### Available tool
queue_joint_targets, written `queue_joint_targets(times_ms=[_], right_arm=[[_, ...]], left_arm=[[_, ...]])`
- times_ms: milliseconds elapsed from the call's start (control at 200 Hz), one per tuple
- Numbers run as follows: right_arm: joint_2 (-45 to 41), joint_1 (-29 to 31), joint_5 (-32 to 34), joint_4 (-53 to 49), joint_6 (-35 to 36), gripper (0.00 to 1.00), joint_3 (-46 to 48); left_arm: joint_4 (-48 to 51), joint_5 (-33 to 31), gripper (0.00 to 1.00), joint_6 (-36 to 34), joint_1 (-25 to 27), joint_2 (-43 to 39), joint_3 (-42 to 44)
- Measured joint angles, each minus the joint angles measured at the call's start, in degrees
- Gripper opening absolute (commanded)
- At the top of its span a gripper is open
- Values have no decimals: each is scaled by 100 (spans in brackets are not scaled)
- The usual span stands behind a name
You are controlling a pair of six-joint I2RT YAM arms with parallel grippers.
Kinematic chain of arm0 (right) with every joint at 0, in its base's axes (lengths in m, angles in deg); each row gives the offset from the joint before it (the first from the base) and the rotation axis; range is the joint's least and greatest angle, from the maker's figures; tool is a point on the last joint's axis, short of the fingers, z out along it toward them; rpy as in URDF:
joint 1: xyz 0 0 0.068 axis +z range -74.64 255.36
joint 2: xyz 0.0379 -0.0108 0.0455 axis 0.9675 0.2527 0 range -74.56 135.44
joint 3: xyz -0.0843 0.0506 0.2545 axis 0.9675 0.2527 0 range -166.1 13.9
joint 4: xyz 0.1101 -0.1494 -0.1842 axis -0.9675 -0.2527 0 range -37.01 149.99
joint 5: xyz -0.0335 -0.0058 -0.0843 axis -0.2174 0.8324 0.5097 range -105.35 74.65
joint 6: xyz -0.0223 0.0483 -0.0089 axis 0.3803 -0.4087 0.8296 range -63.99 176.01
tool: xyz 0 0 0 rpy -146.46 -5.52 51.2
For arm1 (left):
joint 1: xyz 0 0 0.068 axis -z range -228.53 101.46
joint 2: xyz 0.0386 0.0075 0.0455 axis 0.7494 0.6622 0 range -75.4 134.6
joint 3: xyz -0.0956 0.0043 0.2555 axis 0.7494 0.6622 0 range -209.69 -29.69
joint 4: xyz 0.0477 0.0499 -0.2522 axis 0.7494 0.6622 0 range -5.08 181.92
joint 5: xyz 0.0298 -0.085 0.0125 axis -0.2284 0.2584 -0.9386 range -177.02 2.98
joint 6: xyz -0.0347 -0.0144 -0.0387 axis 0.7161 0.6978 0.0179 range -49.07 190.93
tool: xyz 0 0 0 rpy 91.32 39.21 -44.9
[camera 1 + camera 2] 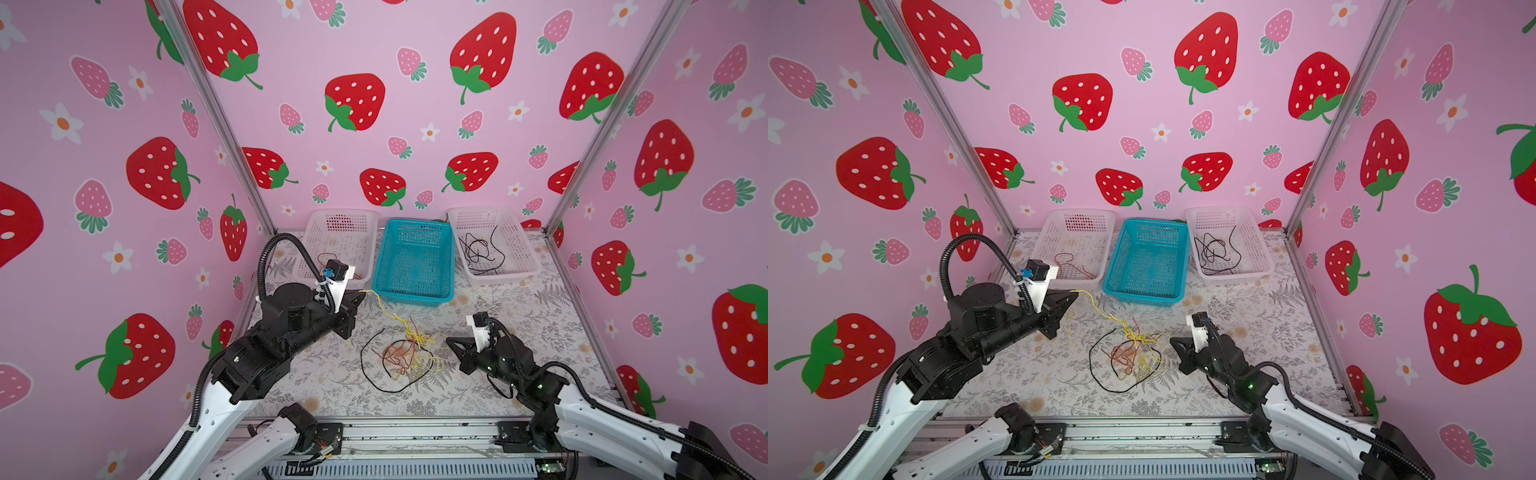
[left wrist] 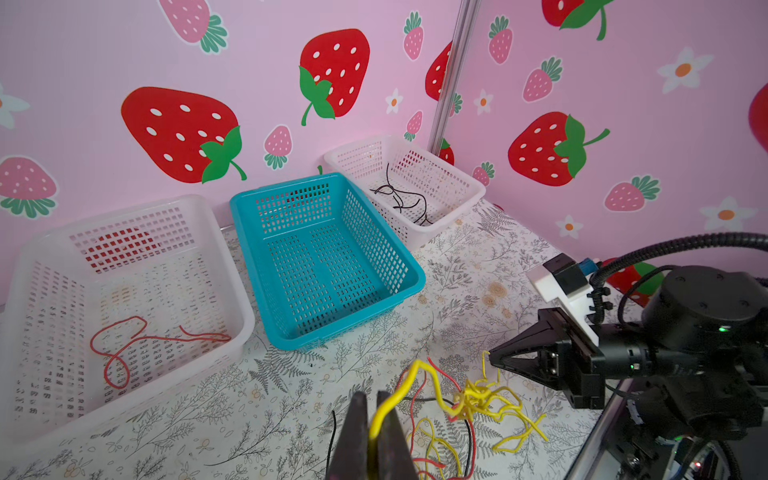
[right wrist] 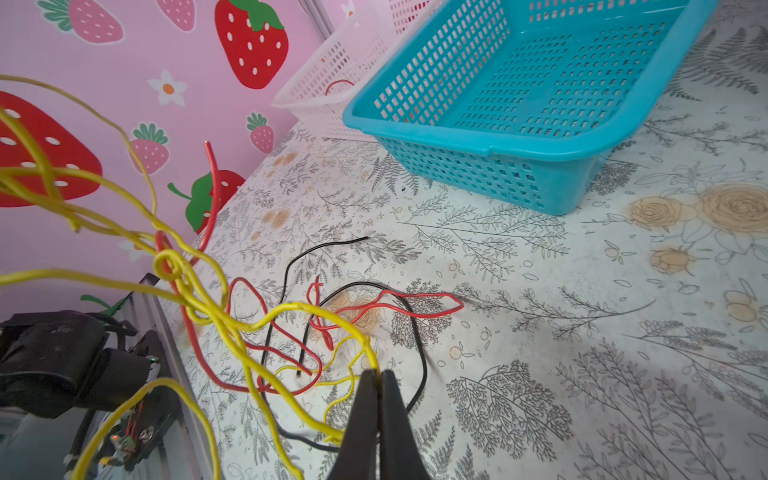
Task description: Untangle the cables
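The cables lie in a loose knot of red, yellow and black at the middle of the counter, in front of the blue basket. A black cable loops round the knot's left and near sides. One yellow cable rises out of the knot and runs up and to the left, off the counter, to the left claw. In the left wrist view that claw's two fingers are pressed together on the cable.

The left arm reaches in from the front left with its elbow raised. Its claw is held above the counter, pointing right at the near left corner of the blue basket.

The right arm lies low from the front right, its claw pointing left at the knot's right edge. In the right wrist view this claw is all but closed, with a yellow strand pinched at its tips. Whether this strand is the cable the left claw holds cannot be told.

At the back, a white basket to the left of the blue one holds a red cable. A white basket to its right holds black cables.
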Motion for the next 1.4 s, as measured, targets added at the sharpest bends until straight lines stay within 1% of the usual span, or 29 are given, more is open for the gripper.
queue_joint_targets(times_ms=[90,115,130,185,270,550,695,830,985,1146,1266,1326,1356,1401], right_arm=[[-157,-9,-120,-229,221,50,-59],[-170,-9,-153,-302,319,51,-96],[-170,-9,-181,-330,284,55,-118],[-155,-9,-267,-442,435,60,-225],[-83,24,-376,-485,529,64,-435],[-116,186,-407,-376,769,68,-1010],[-4,302,-435,-96,748,68,-1088],[581,621,-389,79,758,67,-1397],[1069,942,-297,393,763,67,-1639],[1587,1130,-39,562,730,64,-1735],[1895,1209,317,605,647,63,-1788],[2002,1222,479,616,590,58,-1801],[2050,1231,566,629,560,53,-1803],[2105,1237,673,636,564,41,-1810]], left_arm=[[-205,122,0,92,-15,-24,70],[-238,140,0,118,-17,-20,72],[-258,175,0,129,-17,-11,72],[-343,258,0,181,-20,33,72],[-446,361,0,238,-11,105,83],[-448,385,0,289,103,297,146],[-431,337,0,286,227,369,177],[-431,229,0,282,326,446,210],[-428,136,0,280,389,485,251],[-431,63,0,282,428,479,251],[-433,22,0,304,457,466,254],[-437,15,0,326,474,442,258],[-437,15,0,332,485,426,260],[-437,13,0,348,503,402,262]])
